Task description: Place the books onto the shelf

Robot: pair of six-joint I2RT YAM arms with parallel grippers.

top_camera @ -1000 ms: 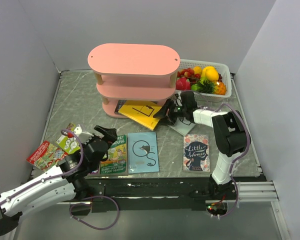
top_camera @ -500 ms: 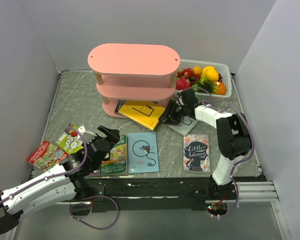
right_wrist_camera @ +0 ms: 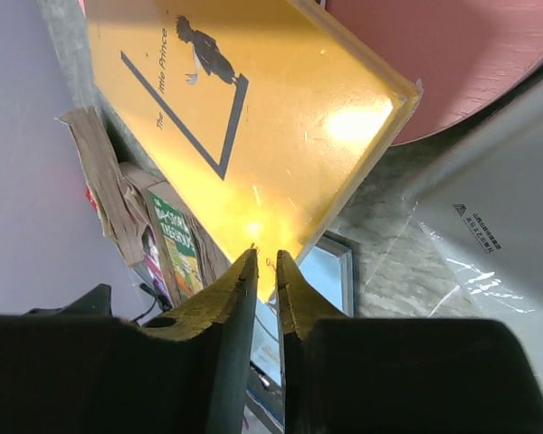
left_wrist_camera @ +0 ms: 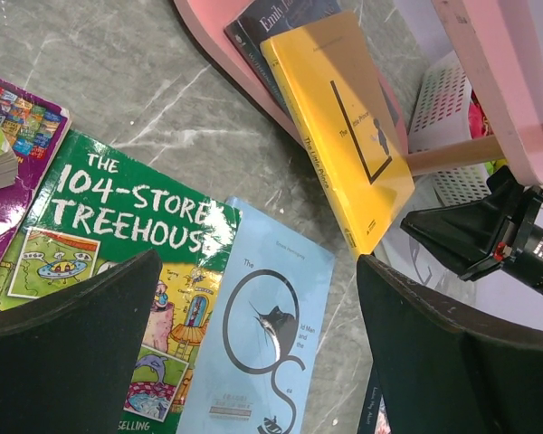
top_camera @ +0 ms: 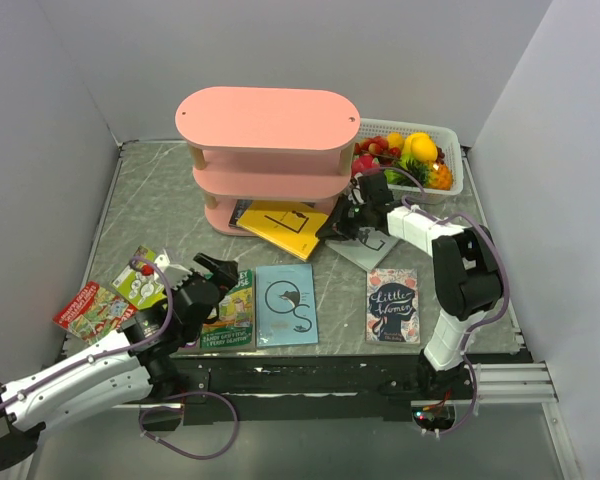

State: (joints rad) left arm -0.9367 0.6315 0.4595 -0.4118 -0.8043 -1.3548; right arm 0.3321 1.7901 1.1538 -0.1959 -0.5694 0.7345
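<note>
- My right gripper point(right_wrist_camera: 265, 257) sat at the front of the shelf point(top_camera: 268, 120), down by its bottom board. The jaws were drawn almost together with only a slit between them.
- Their tips met the jutting edge of the yellow book point(right_wrist_camera: 253, 117). I could not tell whether the cover was truly pinched or merely touched.
- That book lay tilted, its far end on the shelf's bottom board on top of a dark book point(left_wrist_camera: 271, 18), its near end hanging out past the board's front edge.
- I judged it thick and stiff. Its cover threw back a bright glare, so it was probably slick.
- A hold at one corner would likely have let it tip and swivel. The middle of the overhanging edge looked the better place to grip, or I could have nudged that edge flat towards the shelf.
- My left gripper point(left_wrist_camera: 258, 267) hovered in front of the shelf with its jaws wide apart and nothing between them. It hung over the Treehouse book point(left_wrist_camera: 118, 217) and the light blue book point(left_wrist_camera: 262, 334).
- Both lay flat on the table point(top_camera: 150, 220) with no raised edge. I reckoned they would need an edge levered up before a pinch could bite.
</note>
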